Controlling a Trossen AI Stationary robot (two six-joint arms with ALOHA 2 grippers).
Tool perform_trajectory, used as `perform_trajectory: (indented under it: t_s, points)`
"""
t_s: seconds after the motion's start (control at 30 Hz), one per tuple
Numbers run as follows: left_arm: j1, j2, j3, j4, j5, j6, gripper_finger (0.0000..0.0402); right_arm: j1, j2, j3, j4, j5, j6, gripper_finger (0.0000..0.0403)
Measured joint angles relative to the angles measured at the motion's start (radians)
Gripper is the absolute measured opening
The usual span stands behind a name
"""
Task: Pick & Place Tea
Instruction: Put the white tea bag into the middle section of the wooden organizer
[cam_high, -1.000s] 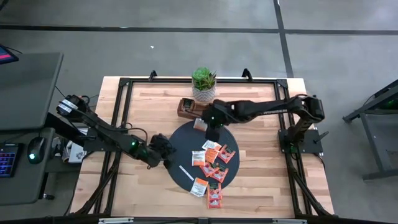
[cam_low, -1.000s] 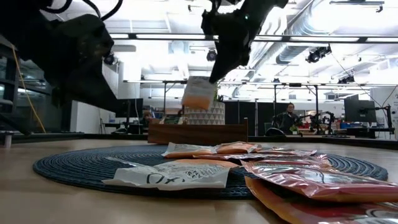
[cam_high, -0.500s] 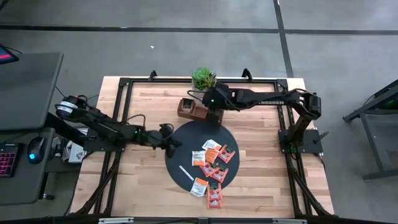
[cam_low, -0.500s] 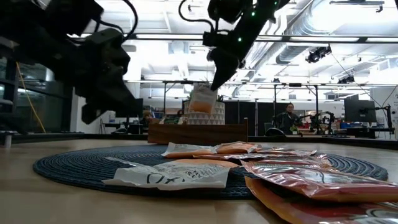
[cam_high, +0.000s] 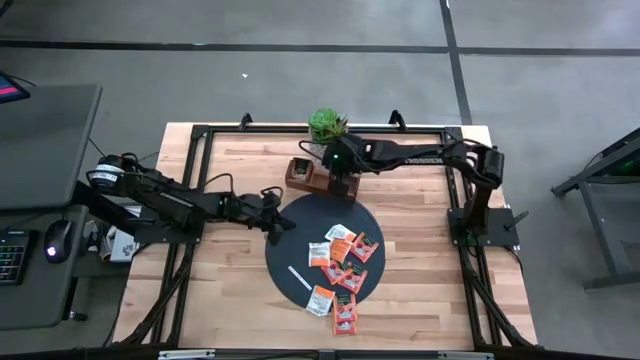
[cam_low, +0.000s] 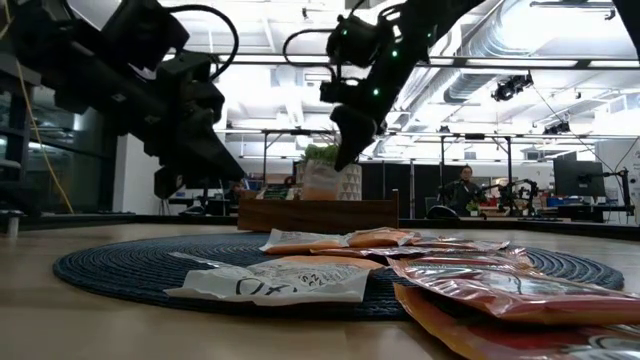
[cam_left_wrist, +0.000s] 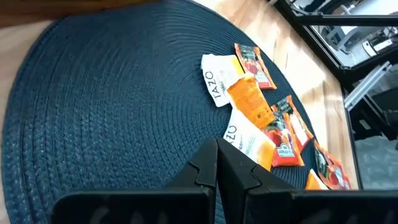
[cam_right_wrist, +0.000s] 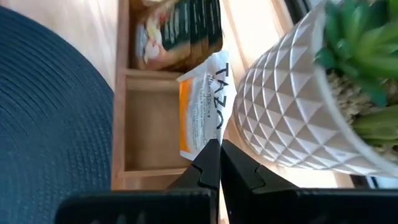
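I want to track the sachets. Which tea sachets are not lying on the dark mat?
The white-and-orange sachet pinched in the right gripper, hanging over the wooden tray beside the plant pot; others stand in the tray, and the rest lie on the mat or at its edge.

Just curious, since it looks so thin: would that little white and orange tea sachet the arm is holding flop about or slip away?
Probably light: the white and orange tea sachet hangs from one pinched edge in the right gripper, shut on it. Likely fairly stiff, as it stays flat over the brown wooden compartment tray. Its smooth wrapper might slip.
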Motion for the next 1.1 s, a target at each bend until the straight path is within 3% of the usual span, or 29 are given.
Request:
perform_trajectory:
  t_s: [0.5,1.1]
  points:
    - [0.006,0.000,0.000,-0.004,0.024,0.026,0.0001,-0.015,0.022,0.000,0.007,-0.044,-0.029,0.0011]
    - [0.004,0.000,0.001,-0.009,0.053,0.027,0.0001,-0.014,0.020,0.000,0.016,-0.045,0.036,0.0149]
